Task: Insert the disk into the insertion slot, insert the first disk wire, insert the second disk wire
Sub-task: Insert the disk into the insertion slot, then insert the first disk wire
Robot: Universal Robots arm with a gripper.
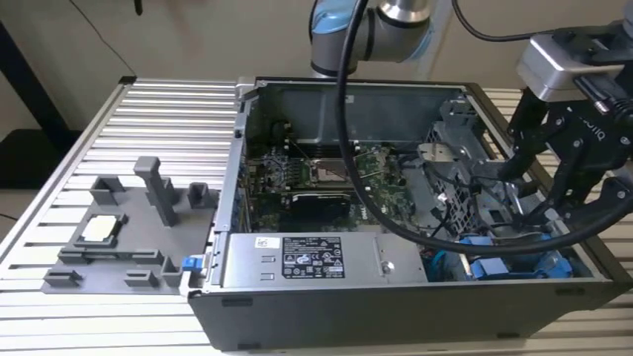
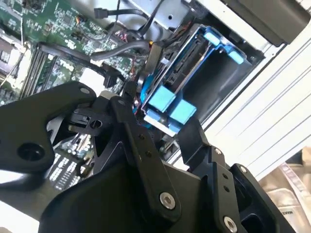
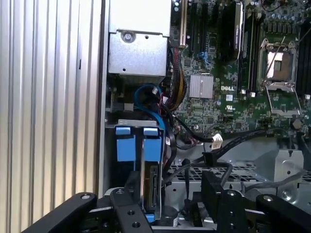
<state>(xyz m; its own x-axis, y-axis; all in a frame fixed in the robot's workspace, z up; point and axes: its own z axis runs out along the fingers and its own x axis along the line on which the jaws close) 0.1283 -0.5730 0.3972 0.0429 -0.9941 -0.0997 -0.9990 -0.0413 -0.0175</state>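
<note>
Gripper (image 3: 171, 183) hangs over the case, jaws spread, clasping nothing. The disk (image 3: 150, 182) stands on edge between them, apparently seated in the insertion slot (image 3: 111, 170) beside a twin drive (image 3: 125, 148). Likely rigid and dense, connector edge fragile — best held by the blue frame (image 3: 151, 145).

Slatted table (image 1: 168, 104); computer case (image 1: 296, 315), grey fixture (image 1: 138, 231)

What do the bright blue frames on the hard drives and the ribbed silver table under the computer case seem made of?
Bright blue frames: likely moulded plastic, uniform colour with a soft sheen. Ribbed silver table: probably aluminium, matt metallic grey with straight, even grooves.
</note>
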